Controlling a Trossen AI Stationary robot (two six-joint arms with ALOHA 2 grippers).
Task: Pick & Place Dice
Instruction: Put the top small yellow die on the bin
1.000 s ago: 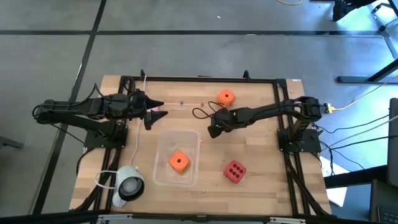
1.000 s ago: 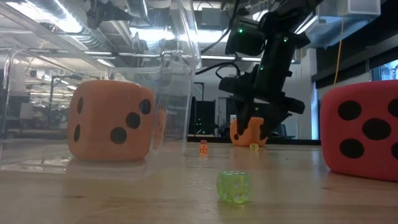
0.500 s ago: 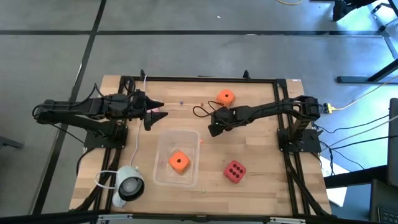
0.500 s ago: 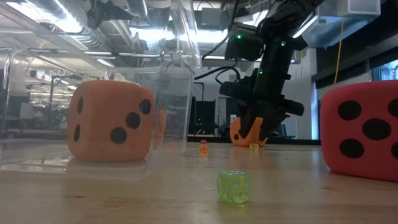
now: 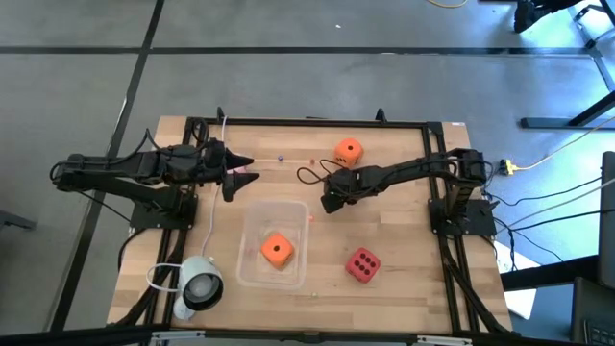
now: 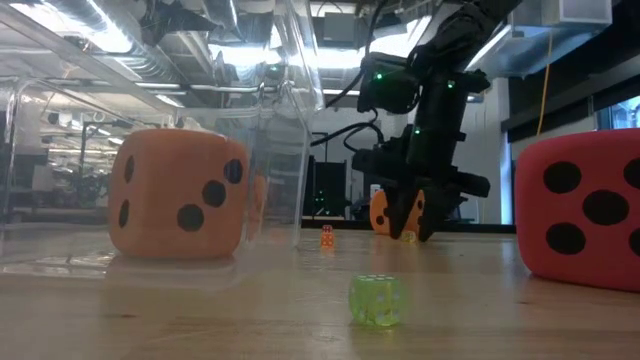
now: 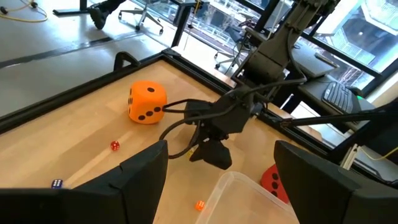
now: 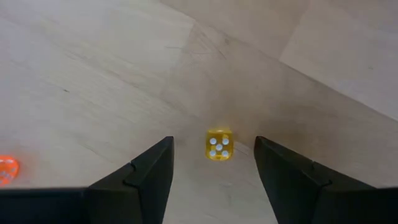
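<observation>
Nearest the table's front edge, ahead of the clear container (image 5: 252,273): tiny translucent green die (image 6: 377,299), alone on bare wood.

Inside the container: orange die (image 5: 277,250), flat on the floor, clear of the walls.

Beside the container on the right arm's side, a little apart from it: red die (image 5: 362,263), upright on the table.

Just past the container's far corner on the right arm's side: right gripper (image 5: 328,204), pointed down at the wood. Fingers part-open, straddling a tiny yellow die (image 8: 218,144); gap visible on both sides in the right wrist view, so no grip. Tiny orange die (image 6: 327,236) on the table close by, nearer the container.

Past the container's far corner on the left arm's side: left gripper (image 5: 235,179), above the table, fingers wide apart, nothing seen between them in the left wrist view. Pale pink patch (image 5: 248,176) at its tip in the high view; too small to tell what it is.

Farthest from the container, beyond the right gripper: second orange die (image 5: 348,151), free on the table.
</observation>
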